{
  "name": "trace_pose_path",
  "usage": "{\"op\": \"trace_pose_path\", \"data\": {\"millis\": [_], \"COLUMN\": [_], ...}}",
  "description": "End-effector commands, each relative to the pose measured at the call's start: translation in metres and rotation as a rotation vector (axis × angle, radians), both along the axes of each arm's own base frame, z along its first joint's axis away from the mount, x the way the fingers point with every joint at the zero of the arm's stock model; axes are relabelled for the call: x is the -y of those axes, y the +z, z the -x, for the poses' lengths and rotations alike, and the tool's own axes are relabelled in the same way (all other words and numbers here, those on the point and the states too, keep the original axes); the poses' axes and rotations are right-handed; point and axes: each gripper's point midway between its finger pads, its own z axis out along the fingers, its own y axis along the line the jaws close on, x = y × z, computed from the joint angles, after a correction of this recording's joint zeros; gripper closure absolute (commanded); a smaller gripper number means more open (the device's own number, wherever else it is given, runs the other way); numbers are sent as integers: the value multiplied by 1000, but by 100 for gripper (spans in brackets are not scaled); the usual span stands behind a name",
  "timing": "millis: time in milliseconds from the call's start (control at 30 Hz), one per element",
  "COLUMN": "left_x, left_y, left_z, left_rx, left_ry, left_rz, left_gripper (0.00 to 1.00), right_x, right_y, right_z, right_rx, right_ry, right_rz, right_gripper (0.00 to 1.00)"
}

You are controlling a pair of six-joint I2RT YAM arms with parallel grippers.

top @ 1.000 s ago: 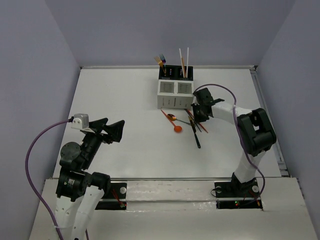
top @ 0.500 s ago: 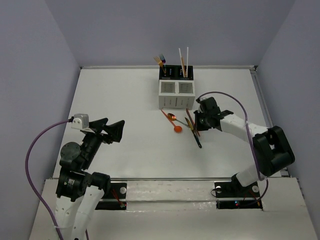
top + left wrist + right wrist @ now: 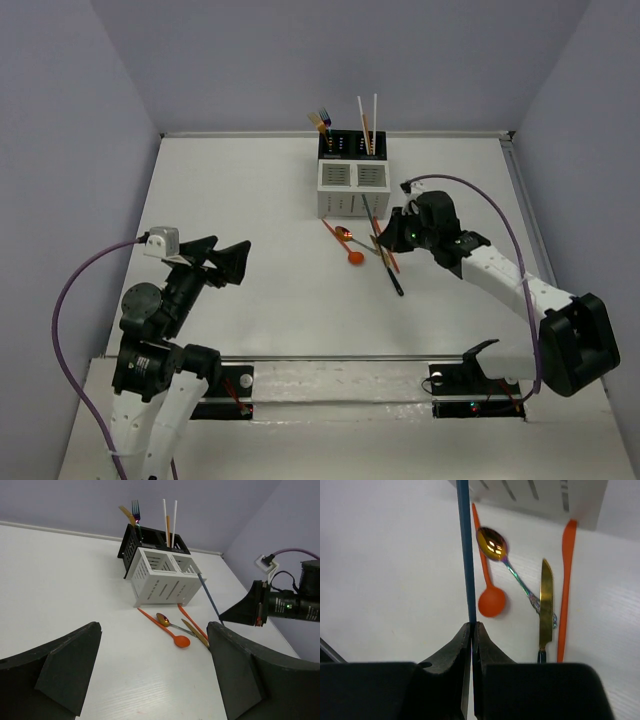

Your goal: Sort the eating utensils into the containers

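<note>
1. While the right hand grasps a thin dark-blue stick above the desk, picking seems done.
2. Next: stand it in the white-and-black four-compartment caddy nearby.
3. Left hand: released.

no readable text, no labels or numbers, containers unmarked

The left arm is folded back, the left hand spread wide. The right arm reaches forward, the right hand pinching a blue stick.
</note>
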Motion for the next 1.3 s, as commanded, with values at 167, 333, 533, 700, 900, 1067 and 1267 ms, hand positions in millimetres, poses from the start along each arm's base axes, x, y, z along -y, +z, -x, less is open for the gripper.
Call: {"op": "trace_pose_path", "data": {"millis": [167, 333, 533, 700, 900, 1067, 1267], "left_x": [5, 6, 7, 6, 5, 5, 5], "left_y": [6, 4, 2, 0, 0, -1, -1], "left_z": [-5, -7, -9, -11, -11, -12, -11], "left_rx": [33, 24, 12, 3, 0, -1, 1], "left_ry": [-24, -25, -25, -22, -14, -14, -14], "left_rz": [-3, -10, -15, -18, -20, -20, -20], "left_gripper": [1, 1, 1, 1, 1, 1, 1], "right_x": [-15, -9, -12, -14, -5, -3, -2], "right_y": [142, 170, 195, 193, 186, 171, 141], "right_z": [-93, -150, -226, -270, -308, -327, -338], "right_rx": [511, 669, 839, 888, 927, 915, 884], "right_ry": [-159, -297, -436, -493, -535, -530, -522], "right_rz": [-170, -121, -109, -68, -18, -5, 32], "right_gripper": [93, 93, 93, 93, 93, 93, 93]}}
